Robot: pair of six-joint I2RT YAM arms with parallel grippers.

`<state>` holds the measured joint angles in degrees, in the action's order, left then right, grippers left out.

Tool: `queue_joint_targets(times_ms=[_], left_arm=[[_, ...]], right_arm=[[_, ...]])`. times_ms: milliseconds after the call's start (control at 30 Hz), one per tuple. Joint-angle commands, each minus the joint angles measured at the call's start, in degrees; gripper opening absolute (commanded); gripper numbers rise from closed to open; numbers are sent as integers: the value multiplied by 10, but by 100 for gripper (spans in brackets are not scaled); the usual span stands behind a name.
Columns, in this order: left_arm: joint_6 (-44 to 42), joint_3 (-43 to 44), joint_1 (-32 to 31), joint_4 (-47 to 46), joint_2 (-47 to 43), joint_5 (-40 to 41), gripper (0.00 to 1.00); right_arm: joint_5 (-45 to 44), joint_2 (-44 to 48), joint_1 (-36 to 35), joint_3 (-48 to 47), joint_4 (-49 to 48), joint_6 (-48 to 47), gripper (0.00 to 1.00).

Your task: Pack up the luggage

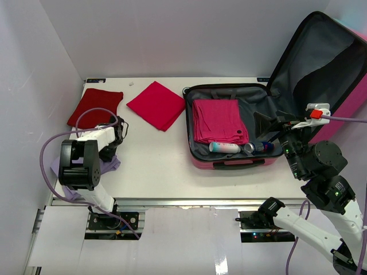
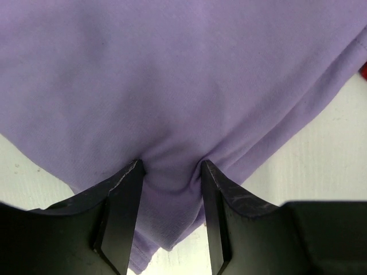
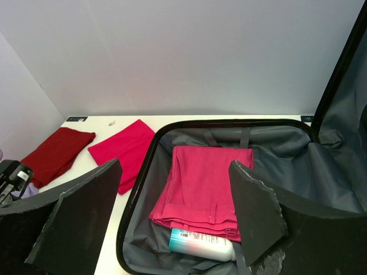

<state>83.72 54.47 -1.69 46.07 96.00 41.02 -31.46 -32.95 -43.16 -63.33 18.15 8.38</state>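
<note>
The luggage point(image 1: 229, 163) lies open at the right of the table, its lid point(image 1: 321, 63) leaning back. In its grey lining lie a folded pink garment point(image 1: 218, 120), a white and teal bottle point(image 1: 225, 148) and a can point(image 1: 258, 147). My right gripper point(image 1: 274, 133) hangs open and empty over the luggage's right side. In the right wrist view its jaws point(image 3: 175, 183) frame the garment point(image 3: 206, 183) and the bottle point(image 3: 200, 243). My left gripper point(image 2: 171, 166) is down on a purple cloth point(image 2: 172, 74) at the near left, with a fold bunched between its fingers.
A bright red folded cloth point(image 1: 156, 105) lies left of the luggage. A dark red folded cloth point(image 1: 96, 107) lies at the far left. The purple cloth point(image 1: 112, 165) sits by the left arm's base. White walls close in the back and the left side.
</note>
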Motion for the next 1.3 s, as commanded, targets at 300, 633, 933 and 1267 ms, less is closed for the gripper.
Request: queue_joint_targets(times_ms=[300,633,933,1267], left_arm=[[59,9,-229,51,41,10,52],[39,129,-401,47,100,43,55],[-11,169,-427,65,49,75,82],[-254,114,-231,-62,-132,-10,84]], right_arm=[[2,0,-3,-21,-14,-8,82],[2,-9,-3,-21,-14,-8,82],[3,-20,-3,-23,-11,-8,82],[30,-89,-3,-58,9,-2,82]])
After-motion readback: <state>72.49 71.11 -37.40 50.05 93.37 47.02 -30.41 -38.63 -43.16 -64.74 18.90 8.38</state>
